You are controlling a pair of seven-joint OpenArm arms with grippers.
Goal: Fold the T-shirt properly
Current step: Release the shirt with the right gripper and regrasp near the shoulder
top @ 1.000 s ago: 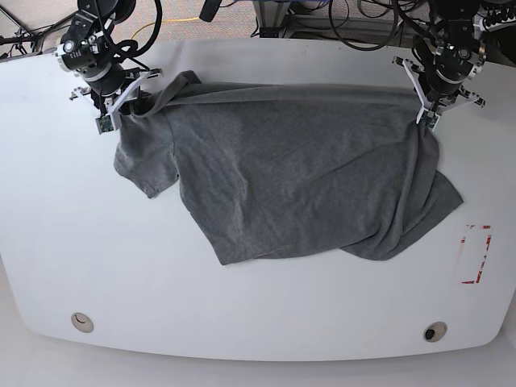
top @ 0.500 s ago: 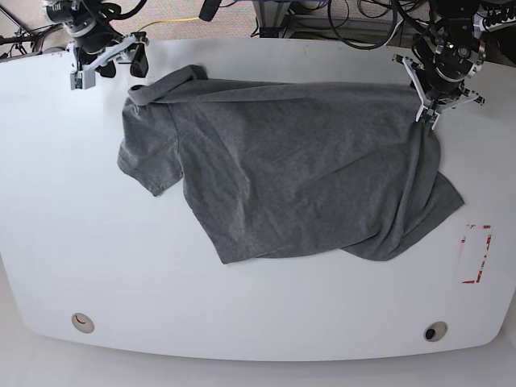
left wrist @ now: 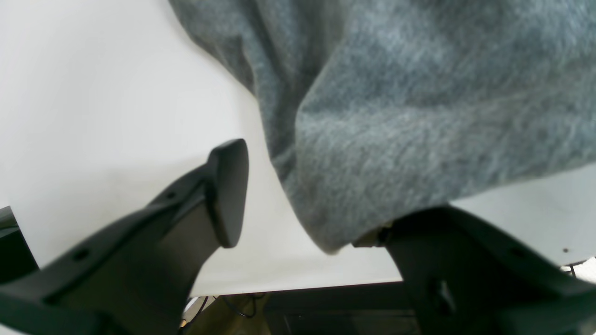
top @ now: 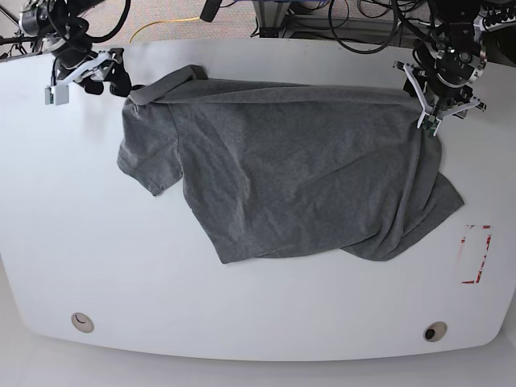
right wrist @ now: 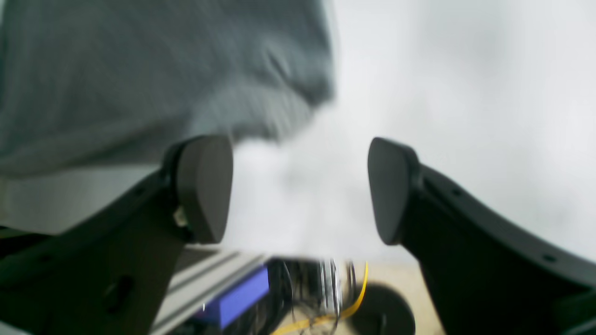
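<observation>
Left wrist view: the left gripper stands with its jaws spread. A grey corner of the T-shirt drapes over the right-hand finger and hangs in the gap; the other finger is clear of it, so nothing is clamped. Count: 2 fingers, 1 garment.

Right wrist view: the right gripper is wide open and holds nothing. The frame is motion-blurred, so detail is uncertain, but the T-shirt appears to lie beyond the left-hand finger with bare table between the pads. Count: 2 fingers, 1 garment.

Base view: 1 second ago the right gripper sat on the sleeve end of the T-shirt; it now stands off at the far left corner of the table, apart from the cloth, and the sleeve lies released on the surface. The left gripper has stayed at the far right corner, at the garment's upper edge. The T-shirt is spread across the far half of the table, skewed, with its right side bunched. This suggests the spreading step is ending; no fold is made yet. Count: 2 grippers, 1 T-shirt, 1 red-marked rectangle near the right edge.
</observation>
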